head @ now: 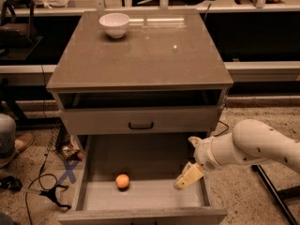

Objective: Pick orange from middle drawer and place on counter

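Middle drawer [145, 197]: one orange [123, 181], one gripper [187, 163]

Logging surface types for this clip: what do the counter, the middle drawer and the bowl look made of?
Counter: glossy grey-brown slab, maybe stone or laminate; it mirrors light spots. Drawer: likely matte grey painted wood; flat, no glare. Bowl: white, smooth, probably ceramic or plastic. The gripper hangs open over the drawer's right side, right of the orange.

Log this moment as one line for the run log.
gripper: open, over right side of middle drawer | orange: on drawer floor, not held | counter: holds white bowl, no orange
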Motion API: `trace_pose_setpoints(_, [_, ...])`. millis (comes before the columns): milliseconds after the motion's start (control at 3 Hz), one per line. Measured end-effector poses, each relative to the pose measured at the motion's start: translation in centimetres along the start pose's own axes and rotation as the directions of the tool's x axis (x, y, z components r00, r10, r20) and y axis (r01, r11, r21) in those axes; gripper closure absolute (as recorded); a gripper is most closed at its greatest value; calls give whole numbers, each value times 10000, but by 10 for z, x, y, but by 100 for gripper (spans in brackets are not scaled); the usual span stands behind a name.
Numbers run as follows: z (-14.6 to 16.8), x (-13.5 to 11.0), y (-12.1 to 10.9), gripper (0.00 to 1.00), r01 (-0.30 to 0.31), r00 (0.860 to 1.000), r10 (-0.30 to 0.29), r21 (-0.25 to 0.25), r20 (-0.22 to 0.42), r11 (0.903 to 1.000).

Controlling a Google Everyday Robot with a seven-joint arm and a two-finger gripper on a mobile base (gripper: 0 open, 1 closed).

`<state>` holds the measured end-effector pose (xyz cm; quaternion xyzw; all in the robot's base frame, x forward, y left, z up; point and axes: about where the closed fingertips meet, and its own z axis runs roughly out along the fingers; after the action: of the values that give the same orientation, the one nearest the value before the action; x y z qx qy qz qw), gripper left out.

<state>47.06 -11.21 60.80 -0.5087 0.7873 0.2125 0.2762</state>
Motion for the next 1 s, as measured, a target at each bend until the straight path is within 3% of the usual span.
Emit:
trace_pose_setpoints(333, [4,0,-1,0,80,10000,-80,7,33,10000])
trace_pose_setpoints(1000, [60,6,-10,0,890,9949,-887,-30,487,9960])
